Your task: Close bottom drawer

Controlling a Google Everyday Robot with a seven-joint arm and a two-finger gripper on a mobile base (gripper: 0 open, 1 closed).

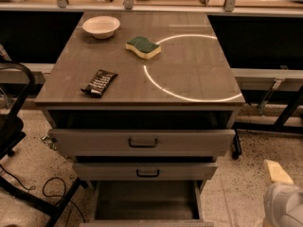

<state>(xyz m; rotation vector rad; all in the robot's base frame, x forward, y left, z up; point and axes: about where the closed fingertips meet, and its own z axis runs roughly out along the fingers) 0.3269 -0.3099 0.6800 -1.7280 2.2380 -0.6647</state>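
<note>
Low down, the bottom drawer (147,201) stands pulled far out beneath the middle drawer (147,170) and top drawer (142,142), both also partly open; its dark inside shows; the gripper (278,173) sits at the lower right, beside the cabinet and apart from it; it is fully open; on the cabinet top (189,70) lie a white bowl (101,26), a green sponge (143,47) and a dark packet (99,82).
</note>
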